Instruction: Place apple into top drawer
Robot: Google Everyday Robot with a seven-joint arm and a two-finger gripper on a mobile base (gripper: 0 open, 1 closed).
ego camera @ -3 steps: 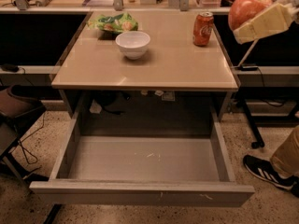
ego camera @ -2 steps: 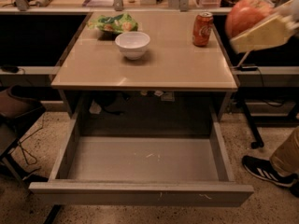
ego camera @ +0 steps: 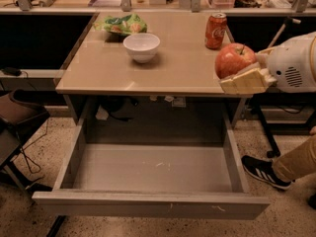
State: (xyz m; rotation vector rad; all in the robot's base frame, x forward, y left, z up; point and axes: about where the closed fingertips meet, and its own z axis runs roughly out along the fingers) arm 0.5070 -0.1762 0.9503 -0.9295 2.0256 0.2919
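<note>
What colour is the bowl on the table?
White bowl, camera view; gripper holds apple by table's right edge.

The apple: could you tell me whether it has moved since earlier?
Yes. Held in the gripper, the apple has moved down from beside the soda can toward the table's front right corner.

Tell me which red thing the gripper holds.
The apple: the gripper holds it beside the table, near the right front corner; the soda can stands free.
</note>
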